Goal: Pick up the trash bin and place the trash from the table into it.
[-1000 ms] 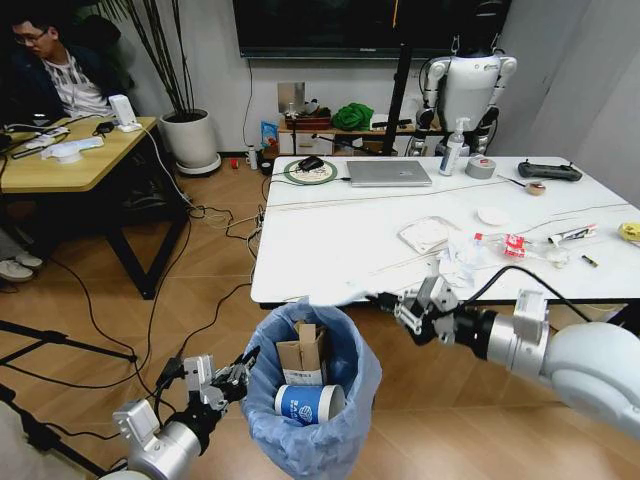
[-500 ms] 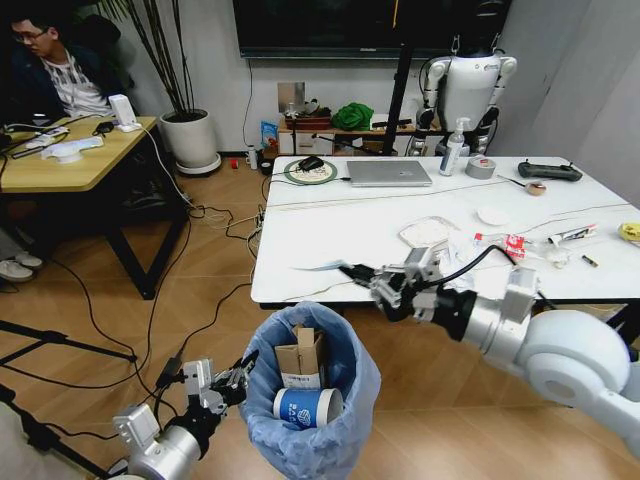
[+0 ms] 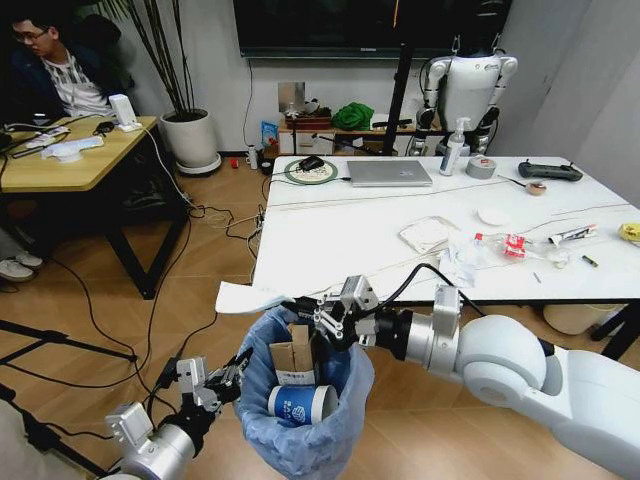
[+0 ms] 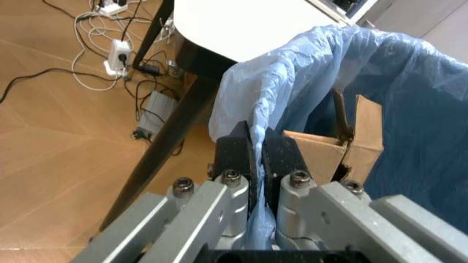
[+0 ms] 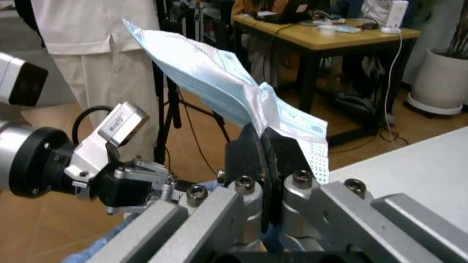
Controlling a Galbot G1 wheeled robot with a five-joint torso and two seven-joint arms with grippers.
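Holding trash bin by bag rim, our left gripper clamped, near left of table. Bin contains cardboard box, paper cup. Our right gripper grips pale face mask above bin mouth.

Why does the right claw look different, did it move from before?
Yes. The right claw, shut on a face mask, moved to the robot's left, off the table edge to above the trash bin.
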